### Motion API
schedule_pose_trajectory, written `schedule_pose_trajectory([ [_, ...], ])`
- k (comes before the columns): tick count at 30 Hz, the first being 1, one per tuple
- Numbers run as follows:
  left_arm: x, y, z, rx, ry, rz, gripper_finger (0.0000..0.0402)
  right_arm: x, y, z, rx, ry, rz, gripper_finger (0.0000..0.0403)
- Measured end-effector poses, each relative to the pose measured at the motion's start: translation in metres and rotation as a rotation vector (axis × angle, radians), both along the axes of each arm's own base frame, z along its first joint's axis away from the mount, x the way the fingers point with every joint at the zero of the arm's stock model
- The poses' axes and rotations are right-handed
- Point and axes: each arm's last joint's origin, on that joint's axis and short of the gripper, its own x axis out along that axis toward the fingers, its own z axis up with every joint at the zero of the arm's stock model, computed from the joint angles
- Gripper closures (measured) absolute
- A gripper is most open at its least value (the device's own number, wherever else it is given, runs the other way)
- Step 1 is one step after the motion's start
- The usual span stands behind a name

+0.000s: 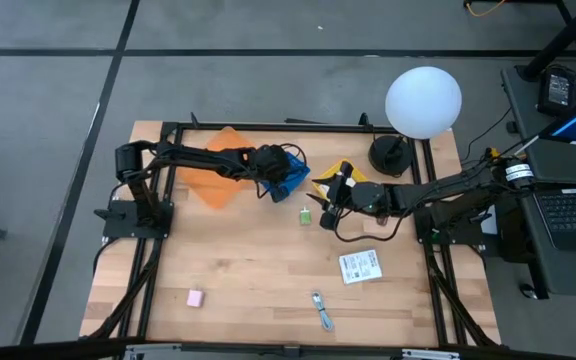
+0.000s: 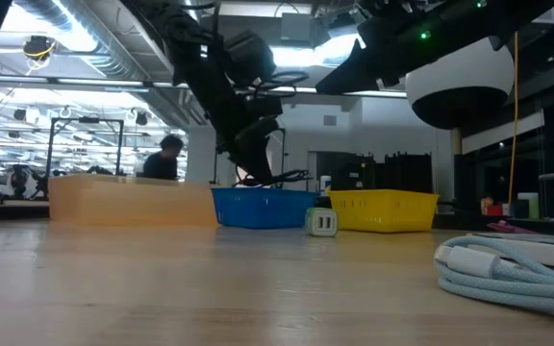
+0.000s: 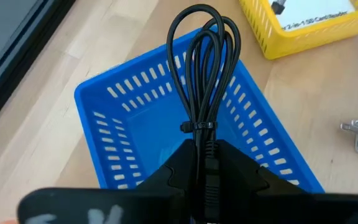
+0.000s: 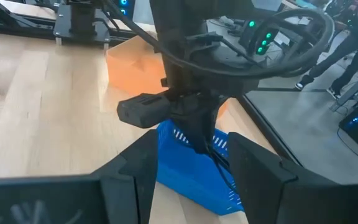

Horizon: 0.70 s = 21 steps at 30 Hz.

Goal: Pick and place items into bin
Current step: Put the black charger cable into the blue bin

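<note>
Beside blue bin (image 3: pixel 135 124), yellow bin (image 3: pixel 303 28)

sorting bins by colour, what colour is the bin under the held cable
Blue bin, slotted walls; the left wrist view shows it best, under the black cable.

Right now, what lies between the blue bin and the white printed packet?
In the high view, a small green-and-white piece lies between the blue bin and the white printed packet.

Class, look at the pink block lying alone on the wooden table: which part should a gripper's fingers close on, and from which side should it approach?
Probably from straight above. The pink block is small, low and lies flat near the table's front left corner with bare wood all round, so the fingers can drop either side and close on two opposite side faces. A sideways approach would likely just push it along.
</note>
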Motion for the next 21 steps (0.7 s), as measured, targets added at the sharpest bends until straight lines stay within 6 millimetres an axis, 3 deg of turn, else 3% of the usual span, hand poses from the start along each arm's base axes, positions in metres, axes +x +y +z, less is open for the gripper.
schedule_pose_trajectory([
  [21,-0.0016,0.0010,-0.0007,0.019,0.017,0.045,0.0332,0.0000,0.0000,0.0000,0.000,0.000,0.000,0.0231],
])
